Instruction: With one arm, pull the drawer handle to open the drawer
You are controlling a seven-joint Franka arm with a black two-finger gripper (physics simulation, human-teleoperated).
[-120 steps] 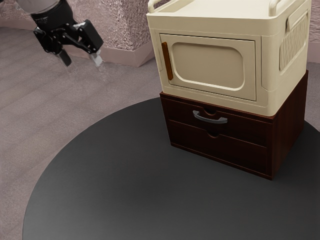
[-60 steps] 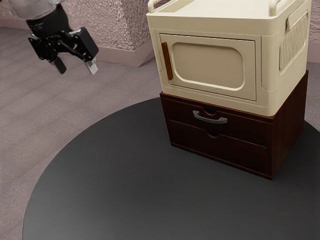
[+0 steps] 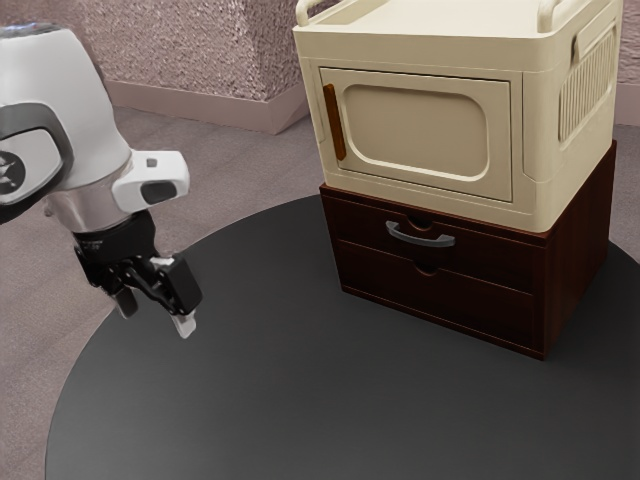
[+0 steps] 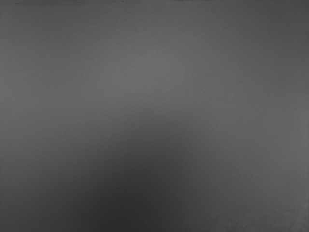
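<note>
My gripper (image 3: 155, 318) hangs over the table's edge at the exterior view's left, open, its two fingertips well apart with nothing between them. The dark brown wooden drawer box (image 3: 575, 260) stands at the exterior view's right, some distance from my hand. Its upper drawer (image 3: 365, 225) is closed and carries a curved grey handle (image 3: 420, 240). A lower drawer (image 3: 435, 302) with a small notch is closed too. In the wrist view lies the dark grey tabletop (image 4: 154, 87), with a darker shadow on it.
A cream cabinet (image 3: 425, 200) with a closed door and a brown upright handle (image 3: 335, 122) rests on top of the drawer box. Both stand on the round black table (image 3: 270, 380). A rough pinkish wall (image 3: 200, 50) rises behind.
In the exterior view my gripper first shifted slightly left, then came down a good way toward the table, bringing more of the arm into view. The drawer box and cabinet have not moved.
</note>
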